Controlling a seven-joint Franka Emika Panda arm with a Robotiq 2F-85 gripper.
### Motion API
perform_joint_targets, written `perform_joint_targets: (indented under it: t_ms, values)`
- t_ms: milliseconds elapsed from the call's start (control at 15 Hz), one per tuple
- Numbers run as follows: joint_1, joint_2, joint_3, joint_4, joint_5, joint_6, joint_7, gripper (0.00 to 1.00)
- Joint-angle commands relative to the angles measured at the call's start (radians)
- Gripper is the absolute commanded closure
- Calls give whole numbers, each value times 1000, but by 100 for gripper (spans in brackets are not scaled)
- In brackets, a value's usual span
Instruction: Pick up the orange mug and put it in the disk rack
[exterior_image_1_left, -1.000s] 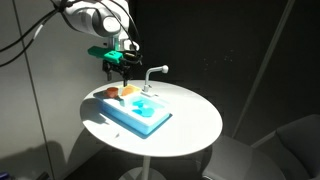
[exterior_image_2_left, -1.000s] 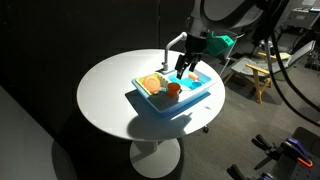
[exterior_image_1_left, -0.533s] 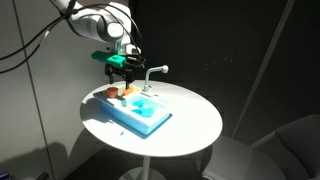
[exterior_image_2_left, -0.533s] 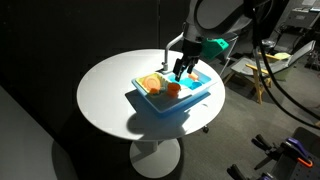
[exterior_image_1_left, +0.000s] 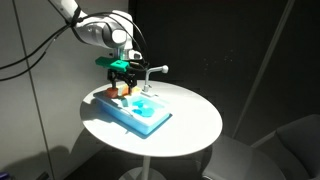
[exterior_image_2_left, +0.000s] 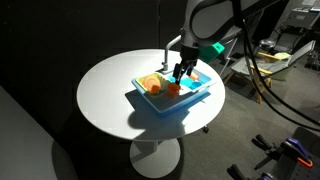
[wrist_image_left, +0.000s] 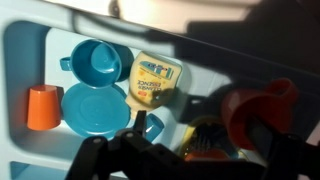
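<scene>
The orange mug (wrist_image_left: 256, 108) looks reddish-orange in shadow and stands in the light blue sink unit (wrist_image_left: 215, 55). It also shows in both exterior views (exterior_image_2_left: 172, 88) (exterior_image_1_left: 119, 93). My gripper (wrist_image_left: 193, 137) hangs low over the unit, open, just beside the mug and not holding it; it shows in both exterior views (exterior_image_2_left: 179, 72) (exterior_image_1_left: 122, 84). Part of the disk rack shows between my fingers. The disk rack is the yellow one at the end of the unit (exterior_image_2_left: 141, 92) (exterior_image_1_left: 101, 99); in the wrist view it shows partly at the bottom.
In the unit lie a blue cup (wrist_image_left: 95, 60), a blue plate (wrist_image_left: 95, 107), a small orange cup (wrist_image_left: 40, 107) and a yellow bottle (wrist_image_left: 153, 80). A grey-white faucet (exterior_image_1_left: 152, 72) stands at the unit's back. The unit sits on a round white table (exterior_image_2_left: 110, 105).
My gripper has come down closer to the sink unit and shifted slightly toward the mug. Nothing in the unit has moved.
</scene>
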Motion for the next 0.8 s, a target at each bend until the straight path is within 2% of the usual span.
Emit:
perform_joint_targets:
  t_ms: [0, 733]
  values:
    - [2, 34, -6, 45, -32, -33, 24, 0]
    - [2, 51, -5, 46, -38, -27, 19, 0]
